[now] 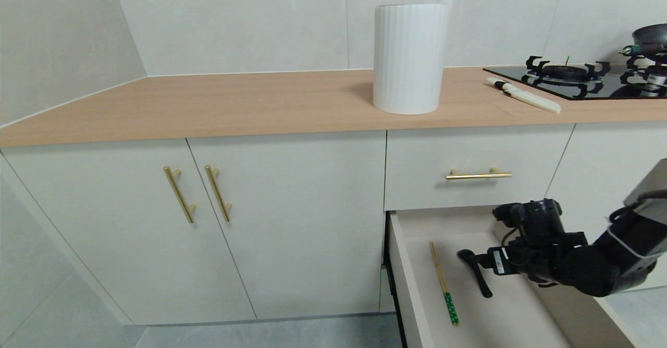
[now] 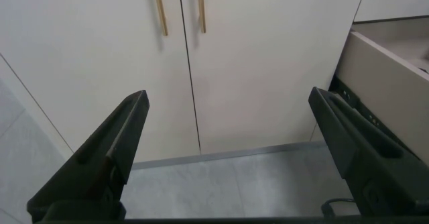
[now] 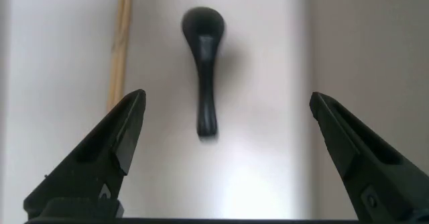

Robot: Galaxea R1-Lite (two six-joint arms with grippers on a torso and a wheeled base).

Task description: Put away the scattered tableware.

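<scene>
My left jaws (image 2: 228, 106) spread nr cabinet doors (image 2: 234, 63), right jaws (image 3: 226, 98) spread over black spoon (image 3: 204, 70) in drawer (image 1: 404, 264); knife (image 1: 523, 96) on worktop (image 1: 234, 103) looks light, stiff, slick, so I'd pinch mid-length.

No text, number or sign can be read anywhere here. The nearest thing to print is a small white label (image 1: 499, 261) on the black housing at the end of the right arm (image 1: 573, 270), with dark marks on it (too small to make out as letters or digits). The chopsticks (image 1: 444, 290) in the open drawer (image 1: 411, 285) have green ends with pale specks, which look like a pattern and not writing. The white ribbed canister (image 1: 409, 59) on the counter is plain on the side that shows.
</scene>
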